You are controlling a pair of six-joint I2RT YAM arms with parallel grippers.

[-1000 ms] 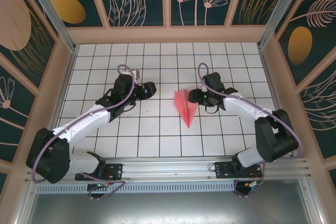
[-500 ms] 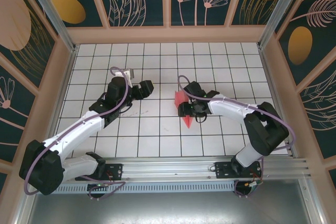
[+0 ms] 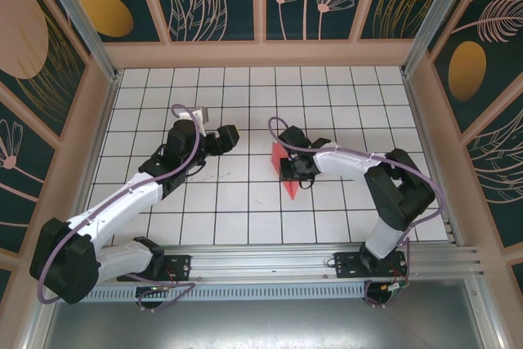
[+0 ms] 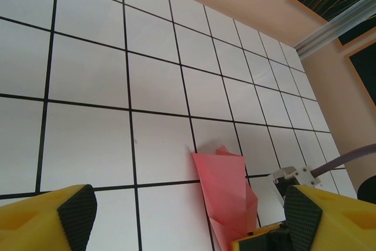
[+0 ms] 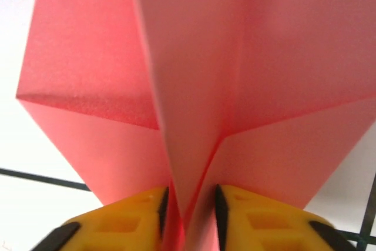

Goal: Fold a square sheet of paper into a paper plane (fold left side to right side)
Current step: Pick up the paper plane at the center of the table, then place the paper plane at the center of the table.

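The paper plane's (image 5: 194, 57) centre fold has just been pinched by the right gripper (image 5: 188, 204), so creasing is likely under way; the left gripper (image 4: 191, 213) is held open.

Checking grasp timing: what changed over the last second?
The right arm swung left over the plane and its jaws closed on the centre fold. The left arm shifted slightly, its jaws open and away from the paper. The plane lies about where it was on the table.
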